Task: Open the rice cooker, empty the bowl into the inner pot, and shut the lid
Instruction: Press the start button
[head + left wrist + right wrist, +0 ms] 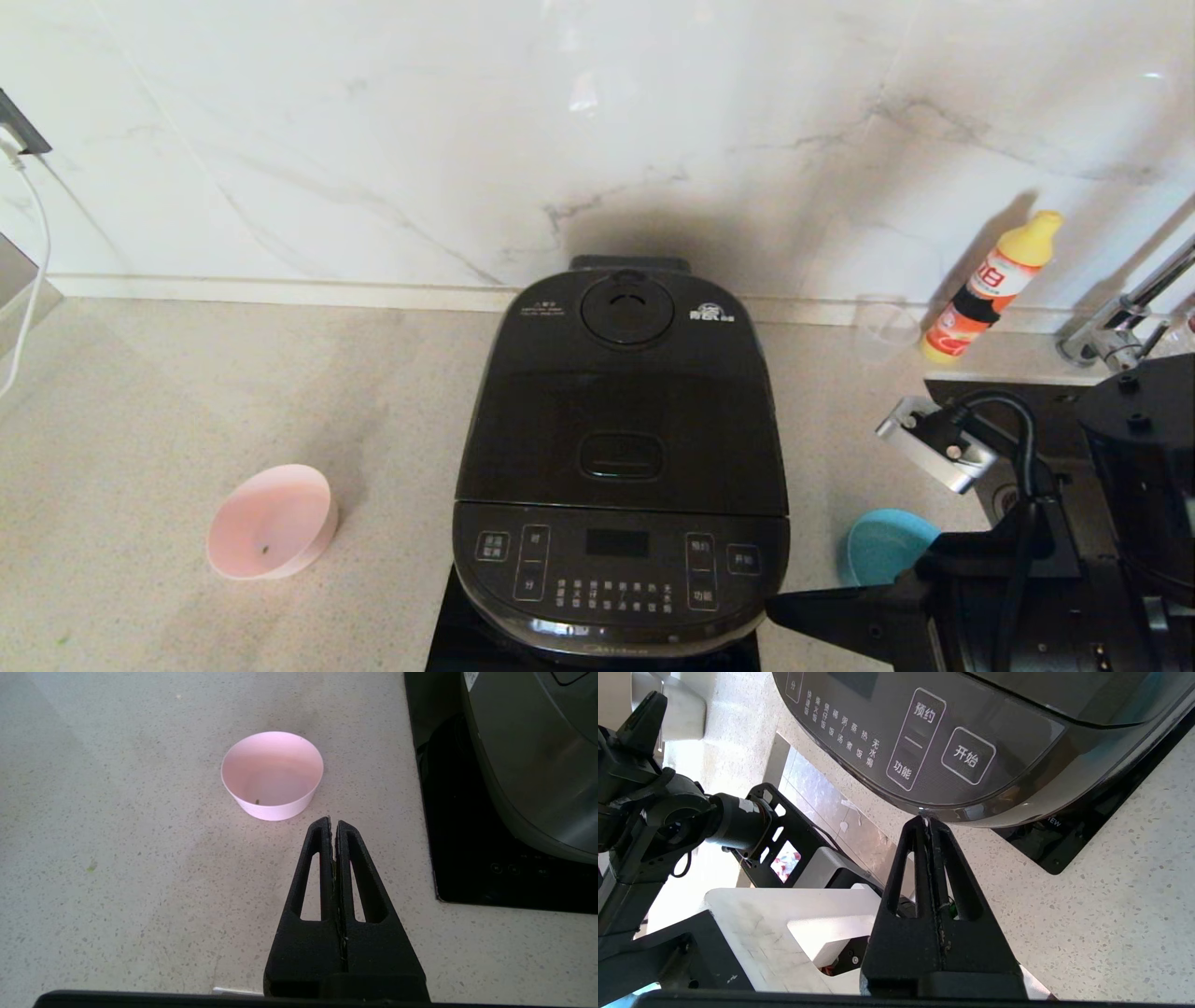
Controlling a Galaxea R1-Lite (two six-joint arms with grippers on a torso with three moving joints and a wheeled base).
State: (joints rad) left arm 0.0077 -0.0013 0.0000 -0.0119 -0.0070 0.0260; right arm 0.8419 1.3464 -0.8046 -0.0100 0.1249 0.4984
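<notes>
Head view: nearest the camera, the right gripper (780,611) shows as a black wedge tip at the cooker's front right corner; its arm fills the lower right. Cooker (621,467), glossy black and rounded-square, stands mid-desk on a black slab, its lid (624,401) down, with round vent cap and oval latch button. Pot hidden beneath the lid. Pink bowl (273,523) sits on the speckled desk (140,420) left of the cooker, well apart; a teal bowl (882,546) on the right is half covered by the arm. An orange bottle (990,287) leans at the marble wall. Left gripper out of frame.

Left wrist view: left gripper (333,823), clenched with fingers pressed together, hovers near the bowl (272,775) without touching. Here too is the bowl's inside seen: smooth, holding one dark speck. Cooker (528,756) cut off at the edge.

Right wrist view: right gripper (927,822), likewise clenched and grasping nothing, has its tip just beside the cooker's (952,742) lower front rim; contact cannot be judged. Button panel legible only here.
</notes>
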